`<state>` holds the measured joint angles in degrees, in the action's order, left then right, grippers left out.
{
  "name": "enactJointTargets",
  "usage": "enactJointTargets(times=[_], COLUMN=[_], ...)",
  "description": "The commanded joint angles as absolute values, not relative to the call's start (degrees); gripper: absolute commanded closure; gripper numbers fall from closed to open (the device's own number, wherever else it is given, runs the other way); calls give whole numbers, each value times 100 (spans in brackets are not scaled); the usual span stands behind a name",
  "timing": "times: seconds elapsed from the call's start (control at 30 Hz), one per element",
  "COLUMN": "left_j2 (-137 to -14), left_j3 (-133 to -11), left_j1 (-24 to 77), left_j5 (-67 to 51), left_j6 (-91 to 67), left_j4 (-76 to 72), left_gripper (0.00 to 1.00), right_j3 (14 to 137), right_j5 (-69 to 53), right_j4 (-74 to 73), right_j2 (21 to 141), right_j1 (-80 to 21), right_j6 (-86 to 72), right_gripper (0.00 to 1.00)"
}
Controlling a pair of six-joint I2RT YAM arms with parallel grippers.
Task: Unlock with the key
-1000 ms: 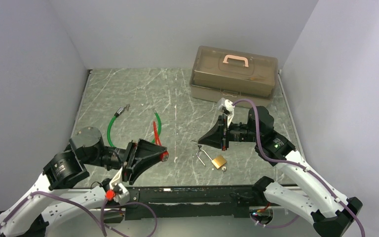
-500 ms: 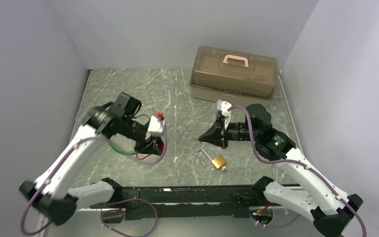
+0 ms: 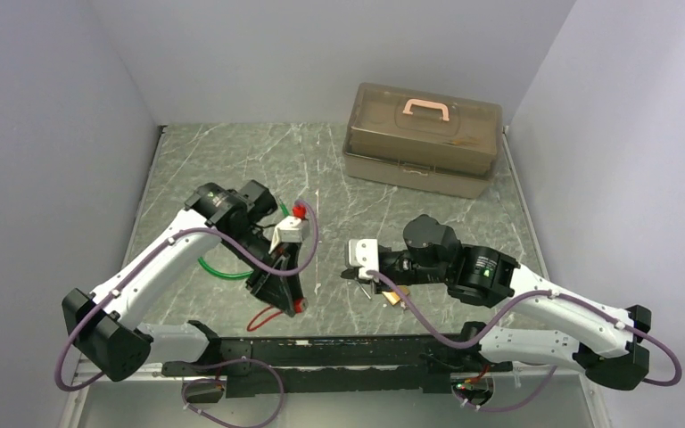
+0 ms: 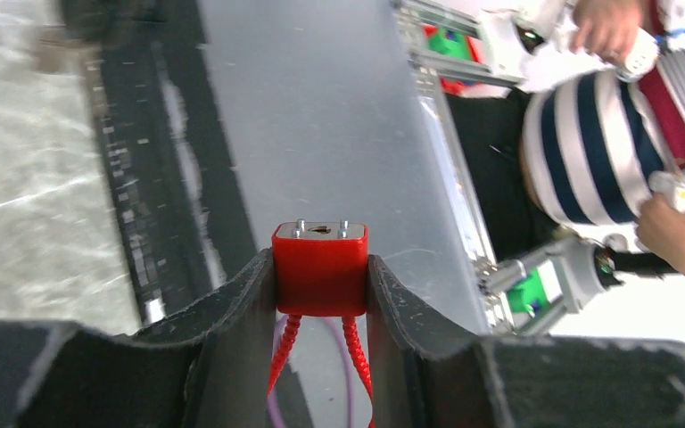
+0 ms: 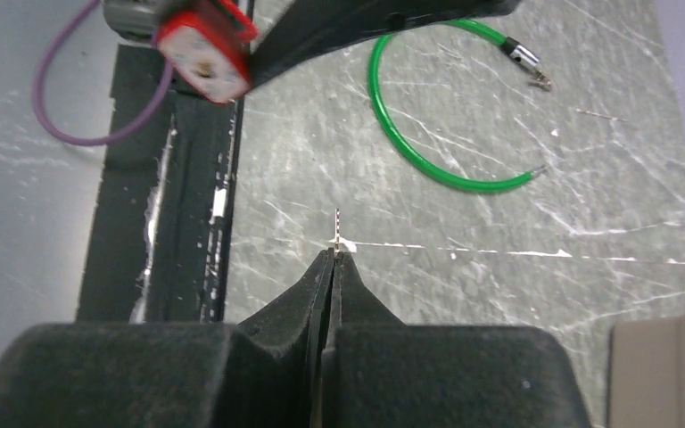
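Observation:
My left gripper (image 4: 321, 269) is shut on a red padlock (image 4: 320, 275), whose keyhole face points away from the wrist and whose red cable shackle (image 4: 354, 357) hangs back between the fingers. From above, the red padlock (image 3: 298, 306) hangs at the table's near edge in the left gripper (image 3: 292, 301). My right gripper (image 5: 332, 259) is shut on a thin key (image 5: 336, 234), seen edge-on and sticking out of the fingertips. It points toward the red padlock (image 5: 205, 49), still well apart from it. In the top view the right gripper (image 3: 350, 275) lies low, right of the lock.
A brass padlock (image 3: 396, 299) with its shackle open lies on the table, partly hidden under the right arm. A green cable (image 5: 437, 152) lies left of centre. A brown toolbox (image 3: 424, 138) with a pink handle stands at the back right. The black front rail (image 5: 192, 223) runs below the lock.
The left arm has dropped lower and turned and now points the red padlock nearly level toward the near edge. The right arm has dropped lower and moved left and nearer, over the brass padlock.

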<state>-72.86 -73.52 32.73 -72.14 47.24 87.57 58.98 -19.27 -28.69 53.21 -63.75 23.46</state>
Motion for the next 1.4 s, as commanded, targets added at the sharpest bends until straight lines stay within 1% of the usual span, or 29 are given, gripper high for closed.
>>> enactJointTargets(times=[0.0, 0.27, 0.47, 1.0, 1.37], left_j2=[-7132, -7427, -7581, -7700, -7590], left_j3=[-7139, -7273, -7313, -7419, -7415], left_j1=[3745, 3747, 3798, 4007, 4062], left_j5=[-8003, -7875, -7919, -7788, -7831], left_j6=[5043, 5028, 5045, 5082, 5090], left_j4=[9045, 9052, 9057, 9060, 9054], left_gripper=[97, 98, 100, 100, 100], right_j3=[6080, 6557, 6475, 6794, 6917], right_j5=[-1333, -1433, -1662, -1680, -1518], right_j4=[-2974, -3587, -3419, -3509, -3366], right_j2=[5193, 5275, 5111, 5533, 5794], right_j1=[-6670, -7114, -7341, -8058, -8152], right_j6=[3088, 3447, 3457, 3539, 3589], right_gripper=[100, 100, 100, 100, 100])
